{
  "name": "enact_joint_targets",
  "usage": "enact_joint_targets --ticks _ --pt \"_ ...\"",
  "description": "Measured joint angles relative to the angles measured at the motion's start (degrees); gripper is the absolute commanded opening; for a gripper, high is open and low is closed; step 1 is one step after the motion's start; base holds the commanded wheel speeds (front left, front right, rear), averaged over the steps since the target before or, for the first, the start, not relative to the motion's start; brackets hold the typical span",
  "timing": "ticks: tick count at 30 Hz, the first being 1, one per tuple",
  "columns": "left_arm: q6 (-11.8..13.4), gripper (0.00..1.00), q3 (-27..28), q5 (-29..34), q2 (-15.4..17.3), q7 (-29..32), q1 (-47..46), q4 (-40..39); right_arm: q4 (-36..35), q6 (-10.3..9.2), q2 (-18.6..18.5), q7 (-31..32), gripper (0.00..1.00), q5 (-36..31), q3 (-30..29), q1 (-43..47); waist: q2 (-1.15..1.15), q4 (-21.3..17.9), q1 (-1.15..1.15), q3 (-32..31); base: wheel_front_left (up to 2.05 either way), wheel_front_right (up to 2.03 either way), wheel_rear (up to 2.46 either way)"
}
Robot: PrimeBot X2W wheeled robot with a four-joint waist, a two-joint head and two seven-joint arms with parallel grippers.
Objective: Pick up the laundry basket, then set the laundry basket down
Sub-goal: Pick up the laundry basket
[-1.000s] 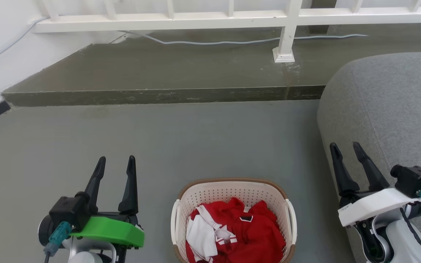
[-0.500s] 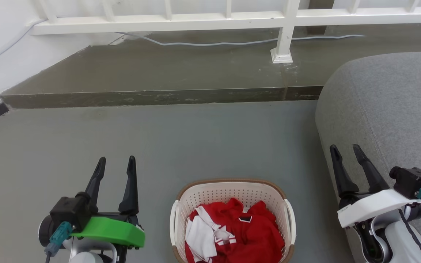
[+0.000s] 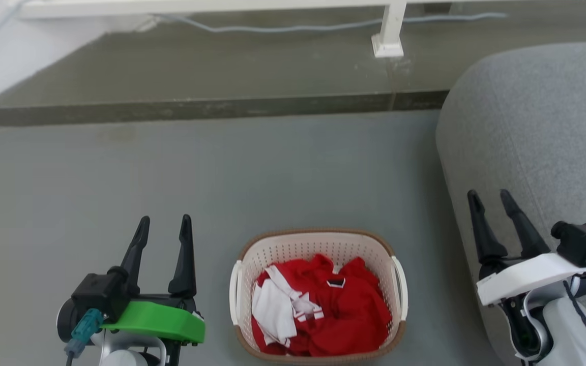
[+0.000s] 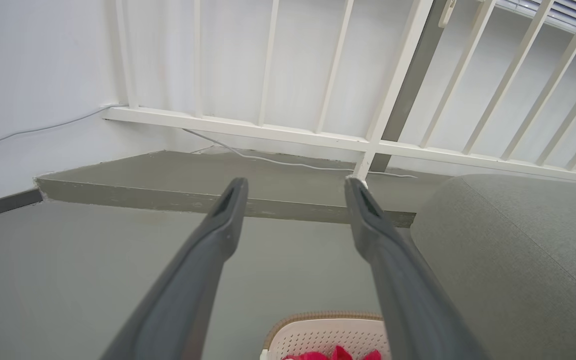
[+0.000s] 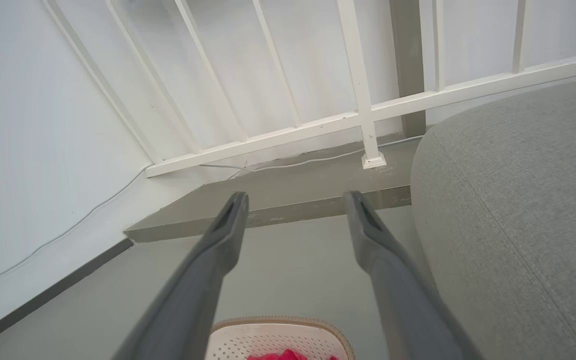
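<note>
The laundry basket (image 3: pixel 318 244) stands on the grey floor at the bottom centre of the head view. It is cream-white and perforated, with a brown rim and white loop handles on its two sides, and it holds red and white clothes (image 3: pixel 323 312). My left gripper (image 3: pixel 165 224) is open to the basket's left, apart from it, fingers pointing away. To the basket's right my right gripper (image 3: pixel 489 198) is open beside the sofa. Both hold nothing. The basket's far rim (image 4: pixel 324 317) shows low in the left wrist view and again (image 5: pixel 278 322) in the right wrist view.
A grey sofa (image 3: pixel 537 132) fills the right side, close to my right arm. Ahead lies a raised concrete step (image 3: pixel 211 104) with a white railing post (image 3: pixel 388 30) and a cable. A white wall (image 4: pixel 33 75) stands at the left.
The head camera has tilted down, so the whole scene has shifted up and more of the basket shows. Both grippers stay open at its sides.
</note>
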Motion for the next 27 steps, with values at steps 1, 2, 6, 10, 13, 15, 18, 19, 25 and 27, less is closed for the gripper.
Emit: enact_joint_targets --ticks 1,2,6,10,13,15,18,19,25,27 --pt "0.08 1.0 -0.15 -0.01 0.0 -0.01 -0.02 -0.05 0.0 0.0 -0.11 0.0 1.0 0.15 -0.16 -0.15 0.0 -0.08 0.0 0.54 0.0 0.0 0.0" --pt "0.16 1.0 -0.31 -0.13 0.0 -0.01 -0.05 -0.14 0.0 0.0 -0.26 0.0 1.0 0.18 -0.3 -0.32 0.0 -0.17 0.0 1.09 0.0 0.0 0.0" --pt "0.16 1.0 -1.05 -0.62 0.02 -0.01 -0.57 0.27 0.01 0.0 -0.76 0.0 1.0 1.2 -0.44 -1.64 0.0 -0.46 0.0 3.56 0.0 0.0 0.0" --pt "0.22 1.0 -1.79 -0.6 0.03 -0.01 -2.6 1.11 0.37 0.0 -1.02 -0.01 1.0 1.92 -0.07 -3.11 0.0 -0.72 0.0 6.27 0.0 0.0 0.0" --pt "0.49 1.0 -2.25 -0.6 0.03 -0.01 -4.21 1.33 1.22 0.0 -1.45 -0.01 1.0 2.7 0.27 -4.22 0.0 -0.91 0.0 8.41 0.0 0.0 0.0" --pt "0.64 1.0 -2.85 -0.6 0.04 -0.01 -5.34 1.75 1.98 0.0 -1.78 -0.01 1.0 3.07 0.55 -4.9 0.0 -1.01 0.0 9.89 0.0 0.0 0.0" --pt "0.64 1.0 -3.57 -0.6 0.04 -0.01 -7.23 2.68 3.79 0.0 -2.29 -0.01 1.0 3.52 1.46 -5.96 0.0 -1.09 0.0 12.14 0.0 0.0 0.0" --pt "0.64 1.0 -3.85 -0.6 0.04 -0.01 -7.95 3.01 4.6 0.0 -2.53 -0.01 1.0 3.79 2.0 -6.3 0.0 -1.09 0.0 12.92 0.0 0.0 0.0" --pt "0.65 1.0 -5.47 -0.58 0.02 -0.02 -11.57 8.06 9.12 0.0 -3.41 -0.08 1.0 5.32 4.2 -8.99 0.0 -0.8 0.0 17.52 0.0 0.0 0.0" --pt "0.65 1.0 -5.7 -0.58 0.03 -0.01 -11.85 9.15 9.87 0.0 -3.58 -0.08 1.0 5.53 4.76 -9.56 0.0 -0.71 0.0 18.29 0.0 0.0 0.0"
